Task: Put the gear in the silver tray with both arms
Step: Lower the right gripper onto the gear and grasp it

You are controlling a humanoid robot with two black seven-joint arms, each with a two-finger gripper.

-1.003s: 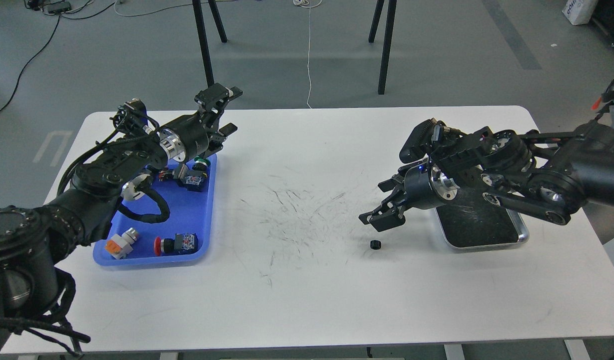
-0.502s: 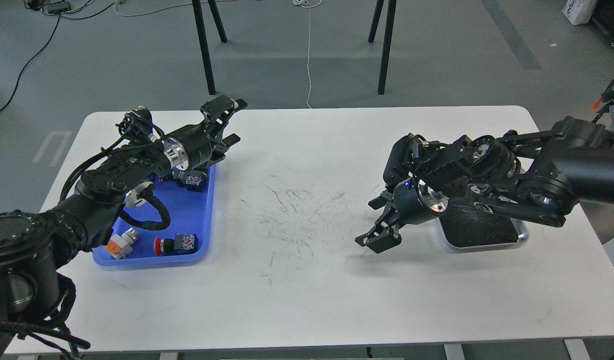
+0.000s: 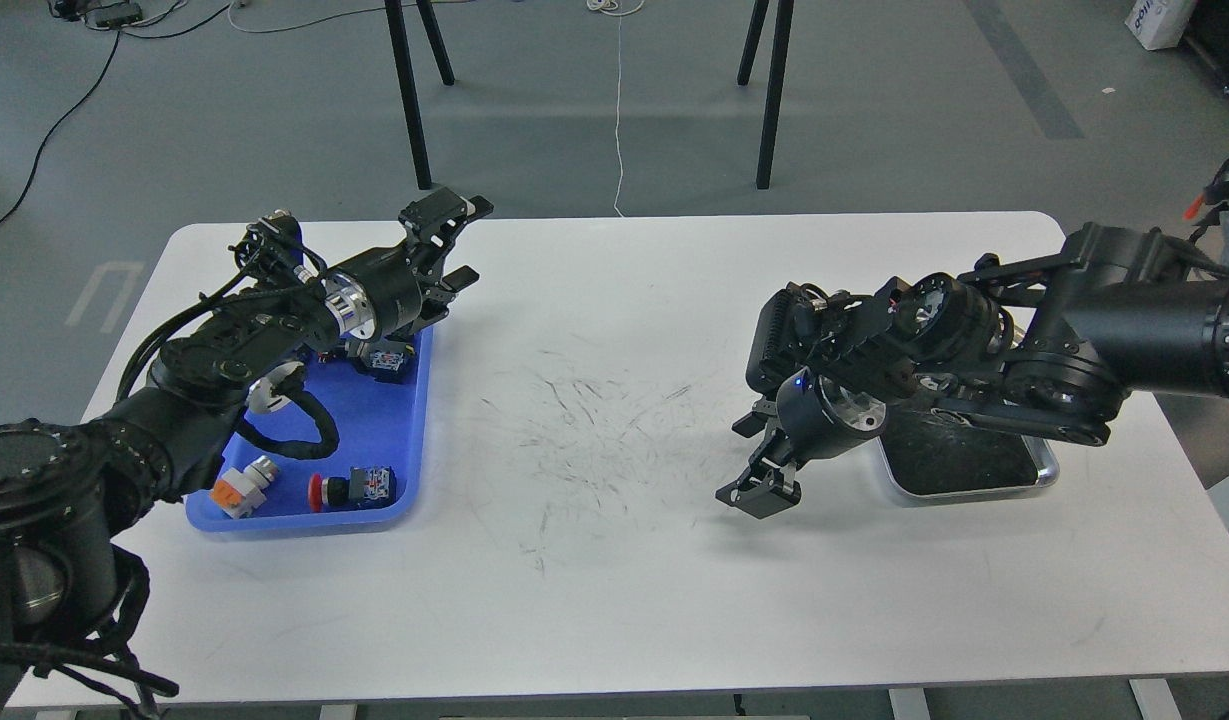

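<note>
My right gripper [image 3: 759, 492] is a little above the table left of the silver tray [image 3: 1046, 472], with its fingers spread. The small black gear is hidden under those fingers. The silver tray sits at the right of the table, its dark bottom [image 3: 959, 460] partly covered by my right arm. My left gripper [image 3: 452, 243] is open and empty, held above the far right corner of the blue tray [image 3: 414, 420].
The blue tray holds several push-button and switch parts, such as a red button [image 3: 326, 490] and an orange and white part [image 3: 236, 486]. The white table [image 3: 594, 580] has scuff marks in its middle. Black stand legs [image 3: 774, 90] stand on the floor beyond the far edge.
My right gripper has moved down and left from beside the silver tray over the spot where the gear lay, hiding it. My left gripper has dropped slightly and stayed open.
</note>
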